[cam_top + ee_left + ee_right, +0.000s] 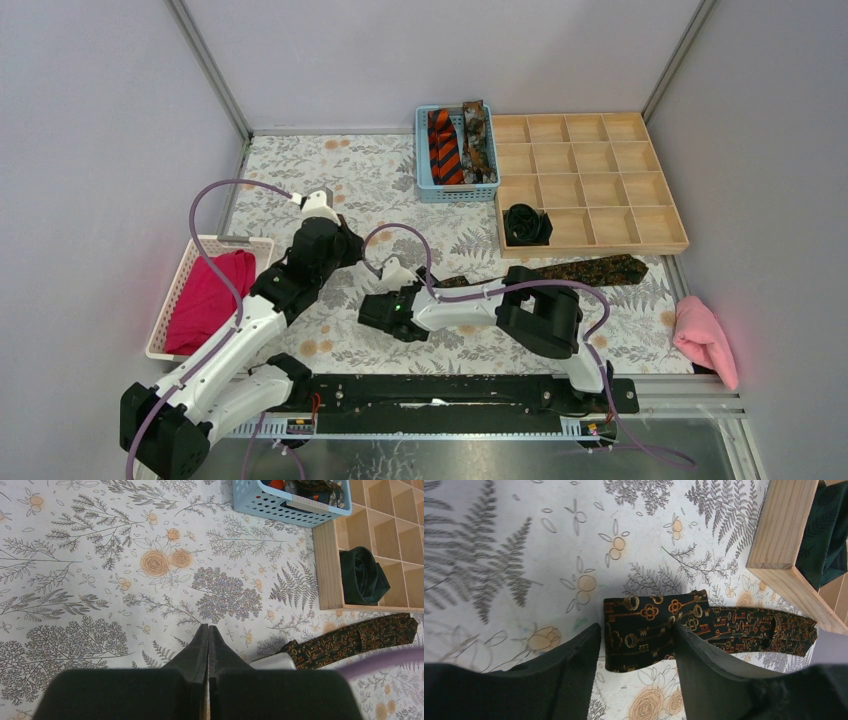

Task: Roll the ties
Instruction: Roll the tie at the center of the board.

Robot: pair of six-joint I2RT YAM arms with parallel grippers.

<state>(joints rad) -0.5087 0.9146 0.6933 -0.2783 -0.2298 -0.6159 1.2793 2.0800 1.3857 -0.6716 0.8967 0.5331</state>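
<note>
A dark tie with a gold key pattern (590, 270) lies as a long strip on the floral tablecloth in front of the wooden tray. Its left end (649, 630) looks folded over. My right gripper (636, 627) (405, 280) is open, one finger on each side of that end, low over the cloth. My left gripper (208, 627) (352, 250) is shut on nothing, just left of the tie's end (350, 640). A dark green rolled tie (526, 224) (362, 575) sits in a tray compartment. An orange-and-black striped tie (445, 148) and a brown mottled tie (477, 140) lie in the blue basket.
The blue basket (425, 185) stands at the back middle, with the wooden compartment tray (600, 245) to its right. A white basket (180, 285) holding a magenta cloth (210, 300) is at the left edge. A pink cloth (705, 335) lies at the right edge.
</note>
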